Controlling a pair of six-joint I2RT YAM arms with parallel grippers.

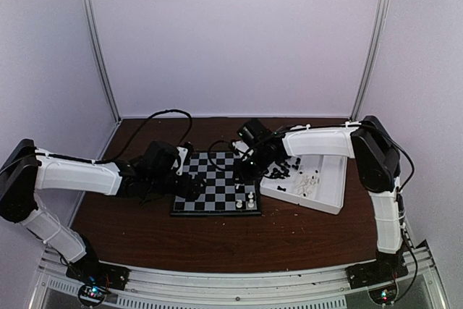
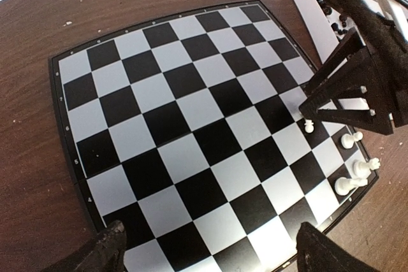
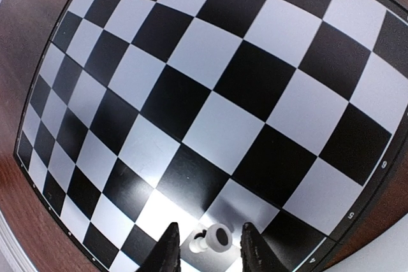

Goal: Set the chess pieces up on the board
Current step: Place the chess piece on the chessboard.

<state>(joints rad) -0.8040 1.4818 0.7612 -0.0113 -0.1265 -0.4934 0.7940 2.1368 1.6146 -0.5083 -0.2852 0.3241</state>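
The board (image 1: 210,199) lies on the table between my arms, mostly bare in the left wrist view (image 2: 191,125) and right wrist view (image 3: 210,93). Three white chess pieces (image 2: 357,164) stand at its near right corner (image 1: 249,200). My right gripper (image 3: 209,239) hovers low over the right edge of the board (image 1: 255,168), open, with a small white pawn (image 3: 215,239) between its fingers and a gap on each side. The same pawn (image 2: 309,124) rests on a square under that gripper. My left gripper (image 2: 210,237) stands wide open and empty over the board's left side (image 1: 192,186).
A white tray (image 1: 331,192) to the right of the board holds several loose black pieces (image 1: 282,171) and white pieces (image 1: 309,182). Its corner shows in the left wrist view (image 2: 305,11). Cables from my arms loop above the brown table and the board (image 1: 170,117).
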